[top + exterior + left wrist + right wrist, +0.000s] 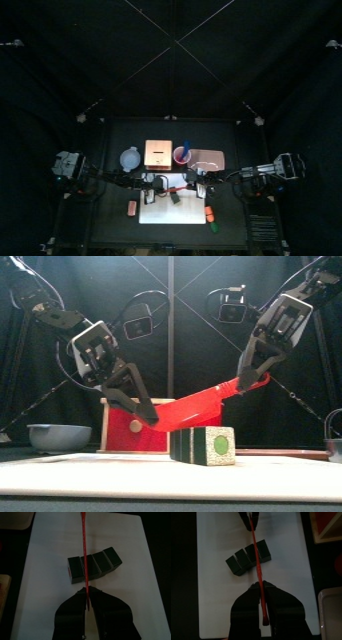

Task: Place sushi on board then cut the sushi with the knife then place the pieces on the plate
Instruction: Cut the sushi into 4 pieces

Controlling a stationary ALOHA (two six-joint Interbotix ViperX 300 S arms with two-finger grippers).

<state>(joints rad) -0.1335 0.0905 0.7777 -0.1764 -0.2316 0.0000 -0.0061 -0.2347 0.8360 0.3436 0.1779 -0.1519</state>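
Behind the white board (167, 212) we note a blue-grey bowl (59, 436), a wooden box (123, 428) and a pink tray (207, 157), all apart from the sushi roll (203, 444) lying on the board. The left gripper (140, 408) and right gripper (249, 384) each clench one end of the red knife (207, 404). Its blade crosses just over the roll; we cannot confirm contact.

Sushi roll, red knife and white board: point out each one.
sushi roll (203, 445), front view, middle of the near block
red knife (201, 408), front view, flat of the blade
white cutting board (47, 542), left wrist view, bare surface beside the roll
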